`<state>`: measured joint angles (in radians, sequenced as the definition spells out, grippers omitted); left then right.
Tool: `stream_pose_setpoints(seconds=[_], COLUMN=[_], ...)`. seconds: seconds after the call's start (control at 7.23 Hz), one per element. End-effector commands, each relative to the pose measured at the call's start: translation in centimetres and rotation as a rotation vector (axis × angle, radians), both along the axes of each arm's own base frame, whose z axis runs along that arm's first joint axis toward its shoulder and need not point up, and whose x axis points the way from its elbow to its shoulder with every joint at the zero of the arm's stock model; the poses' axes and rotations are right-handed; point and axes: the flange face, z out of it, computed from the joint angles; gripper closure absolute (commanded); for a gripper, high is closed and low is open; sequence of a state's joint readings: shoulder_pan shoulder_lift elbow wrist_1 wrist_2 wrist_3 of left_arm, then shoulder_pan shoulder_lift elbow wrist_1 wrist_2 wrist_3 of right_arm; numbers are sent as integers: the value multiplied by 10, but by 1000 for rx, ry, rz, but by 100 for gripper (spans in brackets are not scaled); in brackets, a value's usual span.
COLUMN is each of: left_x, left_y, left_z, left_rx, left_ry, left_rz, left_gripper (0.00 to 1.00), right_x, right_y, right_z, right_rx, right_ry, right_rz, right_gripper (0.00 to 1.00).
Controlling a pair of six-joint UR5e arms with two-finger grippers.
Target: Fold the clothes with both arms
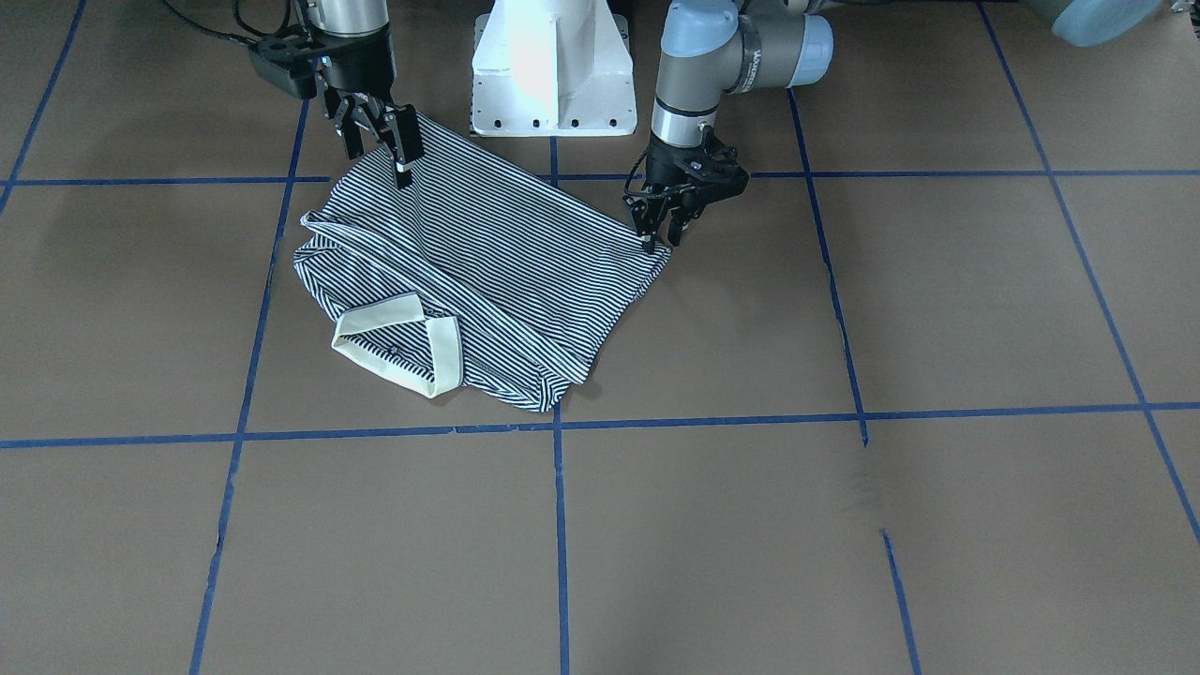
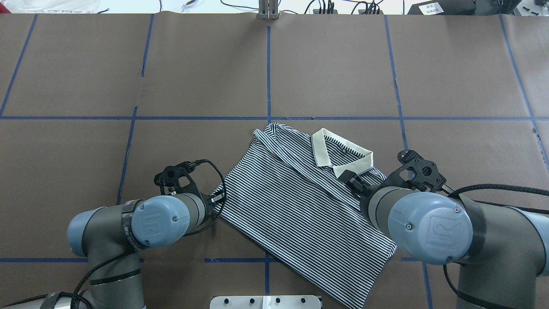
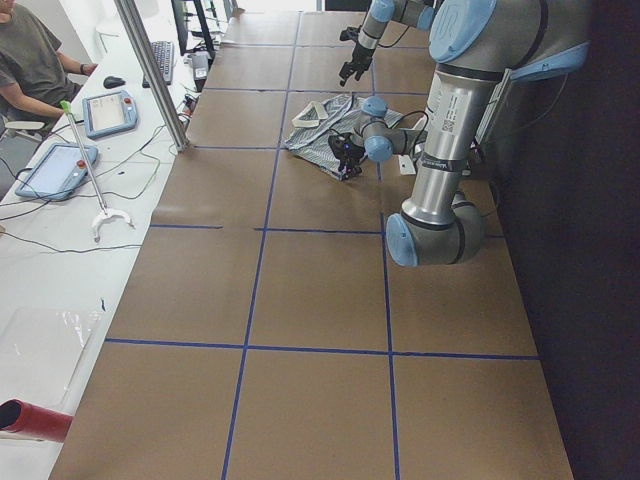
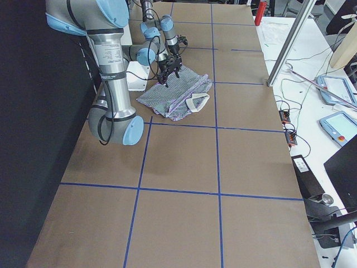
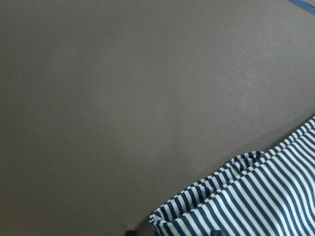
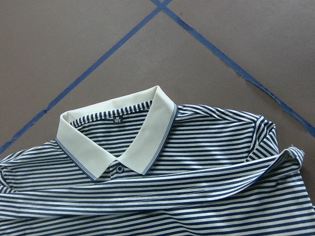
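The striped polo shirt lies folded on the brown table, its cream collar at the edge away from the robot. It also shows in the overhead view. My left gripper is low at the shirt's side corner, jaws slightly apart astride the edge; the left wrist view shows that striped corner. In the overhead view my left gripper meets the shirt's edge. My right gripper hangs open over the shirt's body. The right wrist view looks down on the collar.
The white pedestal base stands just behind the shirt. Blue tape lines divide the table into squares. An operator sits beyond the far edge beside tablets and a metal post.
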<state>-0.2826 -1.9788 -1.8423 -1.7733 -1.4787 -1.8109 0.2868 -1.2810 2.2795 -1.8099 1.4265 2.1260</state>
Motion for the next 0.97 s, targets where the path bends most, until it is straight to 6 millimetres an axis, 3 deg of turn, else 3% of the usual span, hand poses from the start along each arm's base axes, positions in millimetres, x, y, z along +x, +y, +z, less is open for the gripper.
stream_pose_setpoints(seconds=[0.0, 0.28, 0.41, 0.69, 0.83], left_x=[1, 1, 2, 2, -8], left_y=[-4, -6, -3, -5, -20], left_z=[5, 5, 7, 8, 7], left_rx=[6, 13, 13, 13, 45], left_ry=[-15, -17, -20, -27, -39], left_rz=[-8, -16, -12, -13, -13], left_gripper=[56, 89, 100, 100, 100], right_x=[0, -1, -1, -6, -6], right_y=[0, 0, 0, 0, -1], right_z=[0, 0, 1, 4, 1], right_rx=[0, -1, -2, -7, -6], right_ry=[0, 0, 3, 10, 4], right_rz=[0, 0, 0, -1, 1], right_gripper=[0, 0, 0, 0, 0])
